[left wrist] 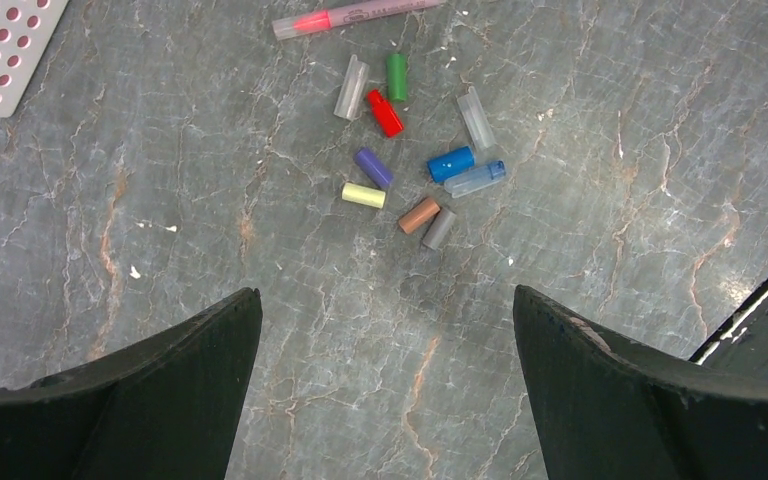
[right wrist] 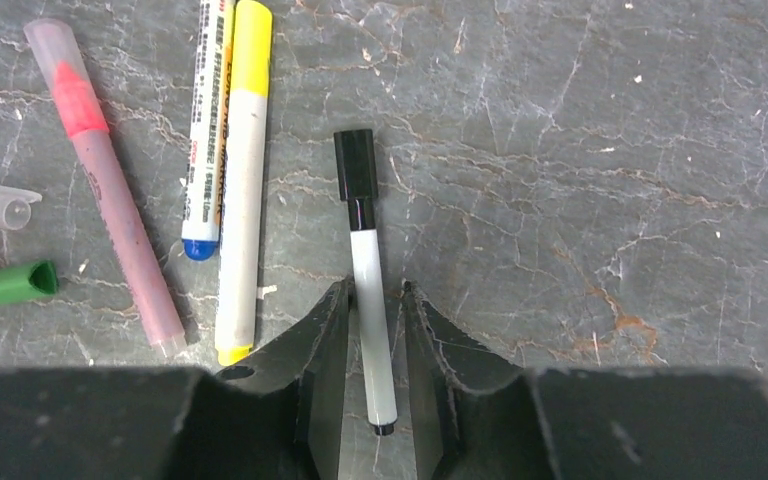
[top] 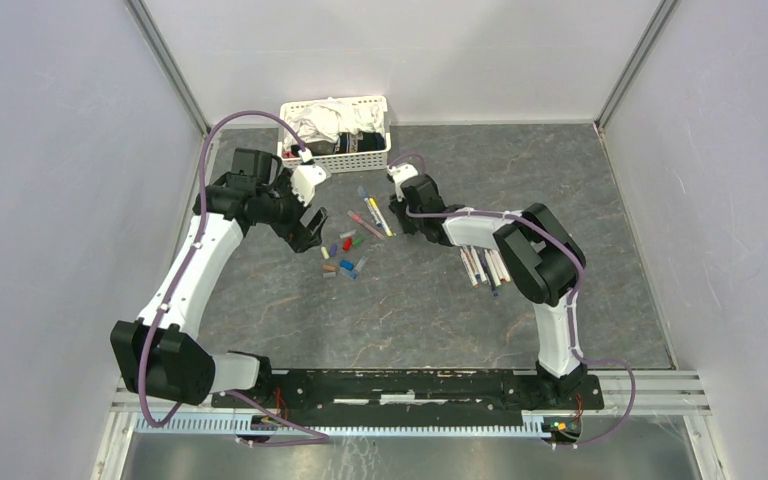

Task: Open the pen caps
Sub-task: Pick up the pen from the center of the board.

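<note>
**Q:** Where is the black pen cap [right wrist: 356,165]?

**A:** Centre of the right wrist view, fitted on its pen [right wrist: 370,300] on the counter [right wrist: 610,150]. The right claw [right wrist: 375,295] straddles the barrel, jaws slightly apart, not clamped.

**Q:** Risk?

**A:** Off-centre closing may roll the barrel. The right arm reaches low. The left claw [left wrist: 388,300] hangs wide open above the loose caps [left wrist: 415,190].
</note>
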You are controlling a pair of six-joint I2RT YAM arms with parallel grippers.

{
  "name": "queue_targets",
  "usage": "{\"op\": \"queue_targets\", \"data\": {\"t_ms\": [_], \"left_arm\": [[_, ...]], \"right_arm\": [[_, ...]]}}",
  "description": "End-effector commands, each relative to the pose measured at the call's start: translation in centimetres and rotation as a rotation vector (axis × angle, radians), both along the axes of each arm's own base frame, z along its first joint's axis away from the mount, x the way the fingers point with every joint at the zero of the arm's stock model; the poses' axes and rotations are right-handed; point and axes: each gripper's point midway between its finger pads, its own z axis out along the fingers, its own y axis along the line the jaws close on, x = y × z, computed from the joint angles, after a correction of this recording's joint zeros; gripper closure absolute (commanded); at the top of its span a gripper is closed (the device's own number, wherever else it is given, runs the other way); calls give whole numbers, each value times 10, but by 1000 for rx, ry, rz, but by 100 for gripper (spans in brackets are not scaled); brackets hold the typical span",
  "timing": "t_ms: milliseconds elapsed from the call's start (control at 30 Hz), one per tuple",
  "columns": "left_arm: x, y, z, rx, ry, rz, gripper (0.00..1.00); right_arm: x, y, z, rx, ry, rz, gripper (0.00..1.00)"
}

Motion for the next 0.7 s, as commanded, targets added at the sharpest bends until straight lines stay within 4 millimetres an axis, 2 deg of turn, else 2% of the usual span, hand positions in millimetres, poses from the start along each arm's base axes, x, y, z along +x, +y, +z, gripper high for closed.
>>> {"op": "queue_targets", "data": {"t_ms": [0, 67, 133, 233, 267, 300, 400, 533, 667], "left_arm": [[-1, -7, 19, -39, -41, -42, 0], [-3, -8, 20, -48, -36, -49, 0], [-4, -10, 19, -53, -31, -57, 0], [-11, -13, 11, -63, -6, -98, 0], [-15, -15, 6, -69, 7, -120, 0], [-19, -18, 2, -75, 15, -151, 0], [-27, -24, -12, -79, 28, -236, 0], [-30, -33, -19, -84, 22, -336, 0], [-31, -45, -19, -81, -31, -463, 0]], "right_arm": [[-14, -6, 9, -13, 17, 25, 69], [-21, -10, 4, -17, 30, 26, 70], [-31, -15, -5, -15, 45, 29, 75], [-44, -17, -11, 7, 66, 51, 93], [-47, -14, -8, 29, 64, 64, 100], [-49, -12, -4, 46, 60, 76, 100], [-55, -1, 24, 112, 32, 146, 100], [-70, 12, 66, 207, 14, 262, 100], [-114, 30, 100, 348, 70, 467, 100]]}}
